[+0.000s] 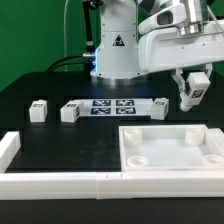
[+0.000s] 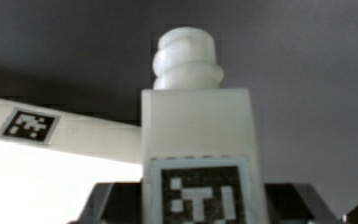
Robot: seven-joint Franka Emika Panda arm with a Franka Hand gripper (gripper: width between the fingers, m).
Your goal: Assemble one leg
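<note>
- A matte black table (image 1: 60, 140) fills the scene, with a green backdrop (image 1: 30, 40) behind it.
- A white rail (image 1: 60, 181) runs along the near edge and turns up at the exterior view's left.
- The marker board (image 1: 110, 106) lies flat mid-table. Three loose legs stand in a row with it: two (image 1: 38, 110) (image 1: 70, 112) on the exterior view's left and one (image 1: 160, 107) at its other end.
- A big white panel (image 1: 172, 160) with round corner sockets lies at the exterior view's right, cut off by the frame.
- The gripper (image 1: 192, 88) is clenched on the leg (image 1: 191, 98), beyond the panel's far edge. In the wrist view the leg (image 2: 197, 130) sits between dark fingers (image 2: 115, 203), screw tip pointing away.
- The leg is clear of the table.
- The tagged white surface (image 2: 51, 150) beside the leg is blurred; which piece it is, I cannot tell.
</note>
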